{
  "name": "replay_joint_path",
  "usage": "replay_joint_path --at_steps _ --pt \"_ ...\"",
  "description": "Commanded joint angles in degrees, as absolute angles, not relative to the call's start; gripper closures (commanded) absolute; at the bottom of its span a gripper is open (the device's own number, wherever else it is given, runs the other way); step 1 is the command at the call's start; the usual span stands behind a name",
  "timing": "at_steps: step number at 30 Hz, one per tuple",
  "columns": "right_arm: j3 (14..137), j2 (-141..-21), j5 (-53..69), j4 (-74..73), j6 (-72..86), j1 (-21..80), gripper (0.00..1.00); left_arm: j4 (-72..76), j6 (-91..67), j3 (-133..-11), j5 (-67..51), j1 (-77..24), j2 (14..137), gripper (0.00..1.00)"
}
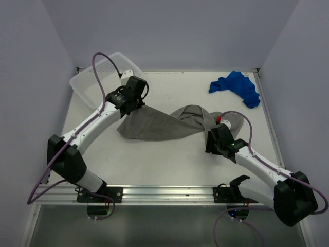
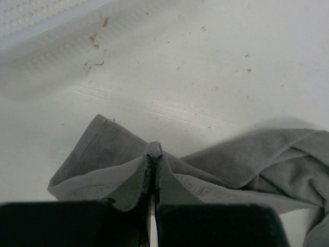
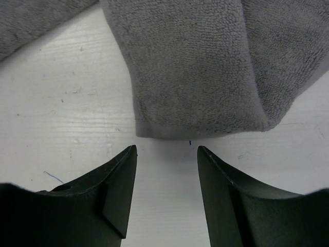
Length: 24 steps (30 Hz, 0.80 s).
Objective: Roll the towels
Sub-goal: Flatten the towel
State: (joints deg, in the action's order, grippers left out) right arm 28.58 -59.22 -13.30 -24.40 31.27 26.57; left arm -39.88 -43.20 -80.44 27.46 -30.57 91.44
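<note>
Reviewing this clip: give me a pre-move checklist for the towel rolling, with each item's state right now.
1. Left end effector grips the grey towel: ok, shut on a pinched fold of its edge.
2. Right end effector ready to grasp: ok, jaws apart, nothing between them.
3. Right end effector lined up with the towel: ok, the hem lies just ahead of its fingertips, not yet between them.
4. Grey towel flat enough to roll: not ok, twisted and bunched toward its right end.
5. Blue towel out of the way: ok, crumpled at the far right corner, apart from both arms.
</note>
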Motion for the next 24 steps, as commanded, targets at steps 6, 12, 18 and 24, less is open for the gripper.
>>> replay_joint_path --at_steps 6,12,18,24 --pt "28.91 -66.35 -15.37 -17.3 33.05 26.54 0.48 -37.71 -36.13 -73.92 31.55 -31.03 78.32 1.0" --pt "31.03 -70.05 -15.29 -16.44 34.19 26.98 0.52 -36.13 -32.7 -71.46 30.15 -31.03 74.8 1.0" --pt "31.98 -73.2 -16.61 -16.08 34.89 28.74 0.57 -32.88 -29.97 -68.56 26.46 -31.03 72.16 1.0" --pt "33.13 -73.83 -17.23 -18.62 35.33 28.83 0.88 -33.49 -26.46 -70.57 27.15 -31.11 70.05 1.0"
